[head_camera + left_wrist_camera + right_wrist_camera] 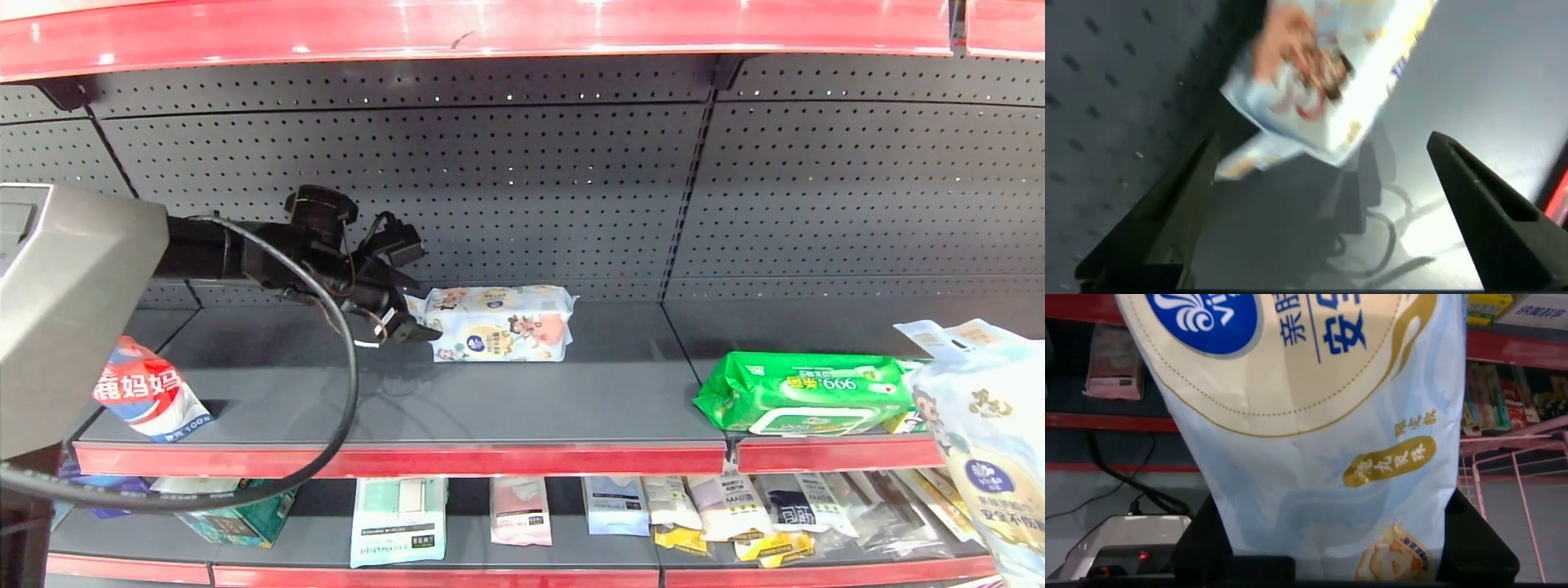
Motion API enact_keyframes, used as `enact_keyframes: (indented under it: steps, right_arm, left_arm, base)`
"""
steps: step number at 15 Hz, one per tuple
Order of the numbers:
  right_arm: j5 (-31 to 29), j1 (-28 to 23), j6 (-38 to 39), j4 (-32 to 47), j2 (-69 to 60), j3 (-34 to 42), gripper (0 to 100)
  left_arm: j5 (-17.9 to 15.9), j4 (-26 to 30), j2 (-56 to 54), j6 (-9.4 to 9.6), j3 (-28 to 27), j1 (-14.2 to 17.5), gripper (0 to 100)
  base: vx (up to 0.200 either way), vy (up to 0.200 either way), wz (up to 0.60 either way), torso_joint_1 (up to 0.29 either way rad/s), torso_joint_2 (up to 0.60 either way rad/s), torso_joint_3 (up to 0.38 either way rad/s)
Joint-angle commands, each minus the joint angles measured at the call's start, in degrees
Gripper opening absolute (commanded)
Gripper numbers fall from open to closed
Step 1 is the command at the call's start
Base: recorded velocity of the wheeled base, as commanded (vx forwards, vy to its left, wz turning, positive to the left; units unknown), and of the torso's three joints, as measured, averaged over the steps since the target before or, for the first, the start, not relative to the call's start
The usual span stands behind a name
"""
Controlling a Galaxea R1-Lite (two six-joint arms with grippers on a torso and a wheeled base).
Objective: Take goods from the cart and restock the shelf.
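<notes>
Head view shows left claw [418, 314] released beside crinkly wipes pack [498, 322]; right claw [1339, 539] clamps glossy pale pouch [1306, 441]

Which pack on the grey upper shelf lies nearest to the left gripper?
The white cartoon-printed soft pack, right beside the open left gripper; the green wipes pack and red-white-blue pouch lie farther away.

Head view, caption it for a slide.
Open left claw beside white cartoon-printed pack on grey metal shelf; pale blue printed pouch at right.
</notes>
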Motion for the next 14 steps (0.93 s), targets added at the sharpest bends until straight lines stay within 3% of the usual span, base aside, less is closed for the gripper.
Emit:
enact_keyframes:
  steps: [1,10,14]
  right_arm:
    - [-0.1,0.0,0.0,0.0,-0.1,0.2,0]
    - [-0.4,-0.1,-0.1,0.0,-0.2,0.9,0]
    - [-0.4,0.0,-0.1,0.0,0.0,0.8,0]
  left_arm:
    - [-0.1,2.1,3.6,0.47,-7.5,0.0,100]
    - [-0.2,6.5,8.6,0.65,-15.0,-2.1,100]
    - [-0.2,11.7,14.5,0.65,-16.0,-3.6,100]
  base:
    - [0.0,0.0,0.0,0.0,0.0,0.0]
    - [0.0,0.0,0.0,0.0,0.0,0.0]
    - [0.0,0.0,0.0,0.0,0.0,0.0]
